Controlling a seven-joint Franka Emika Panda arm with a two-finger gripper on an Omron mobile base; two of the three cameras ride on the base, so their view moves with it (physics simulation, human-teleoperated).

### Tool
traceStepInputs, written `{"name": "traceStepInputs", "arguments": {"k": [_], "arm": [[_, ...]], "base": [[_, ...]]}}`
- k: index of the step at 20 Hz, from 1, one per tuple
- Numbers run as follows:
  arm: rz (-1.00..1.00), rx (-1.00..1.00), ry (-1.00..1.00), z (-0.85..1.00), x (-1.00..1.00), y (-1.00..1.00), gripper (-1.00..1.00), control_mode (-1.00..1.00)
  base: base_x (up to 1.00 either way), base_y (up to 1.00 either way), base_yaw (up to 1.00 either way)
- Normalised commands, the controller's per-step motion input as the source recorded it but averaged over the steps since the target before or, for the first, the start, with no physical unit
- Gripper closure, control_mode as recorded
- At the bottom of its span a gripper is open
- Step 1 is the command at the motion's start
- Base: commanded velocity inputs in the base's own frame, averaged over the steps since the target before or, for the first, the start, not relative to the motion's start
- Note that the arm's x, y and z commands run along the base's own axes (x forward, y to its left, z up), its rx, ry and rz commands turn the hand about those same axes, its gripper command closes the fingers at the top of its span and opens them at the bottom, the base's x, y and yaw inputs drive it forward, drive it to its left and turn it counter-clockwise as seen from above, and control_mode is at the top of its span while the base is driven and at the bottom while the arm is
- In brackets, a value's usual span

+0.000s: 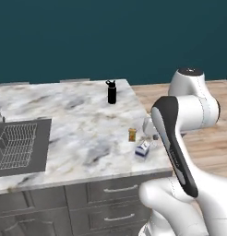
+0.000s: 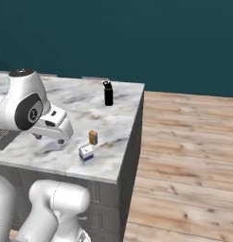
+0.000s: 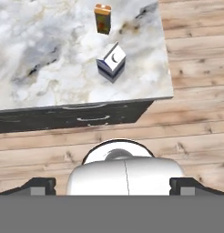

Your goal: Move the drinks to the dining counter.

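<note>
Three drinks stand on a marble-topped counter (image 1: pixel 78 129) with a dark drawer base. A tall black bottle (image 1: pixel 111 92) (image 2: pixel 108 94) is at the far right corner. A tiny orange container (image 1: pixel 132 134) (image 2: pixel 93 137) (image 3: pixel 103 18) and a small blue-and-white carton (image 1: pixel 142 149) (image 2: pixel 86 152) (image 3: pixel 112 62) sit near the front right edge, a little apart. My gripper (image 2: pixel 49 139) (image 3: pixel 113 185) hovers short of the counter's near edge, back from the carton and the orange container, open, with nothing between its fingers. The dining counter is out of view.
A sunken sink with a wire rack (image 1: pixel 18 147) takes up the counter's left part. The counter's right edge (image 2: pixel 137 118) drops to a wooden floor (image 2: pixel 184 151). Drawer fronts (image 1: pixel 110 193) line the near side. A teal wall stands behind.
</note>
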Motion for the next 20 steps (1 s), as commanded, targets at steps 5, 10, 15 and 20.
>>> {"name": "traceStepInputs", "arguments": {"k": [5, 10, 15, 20], "arm": [[0.0, 0.0, 0.0, 0.0, 0.0, 0.0, -1.0, 1.0], [0.0, 0.0, 0.0, 0.0, 0.0, 0.0, -1.0, 1.0], [0.0, 0.0, 0.0, 0.0, 0.0, 0.0, -1.0, 1.0], [0.0, 0.0, 0.0, 0.0, 0.0, 0.0, -1.0, 1.0]], "base": [[0.03, 0.3, -0.16], [0.27, -0.09, -0.13], [0.31, -0.08, -0.19], [0.53, -0.07, -0.03]]}}
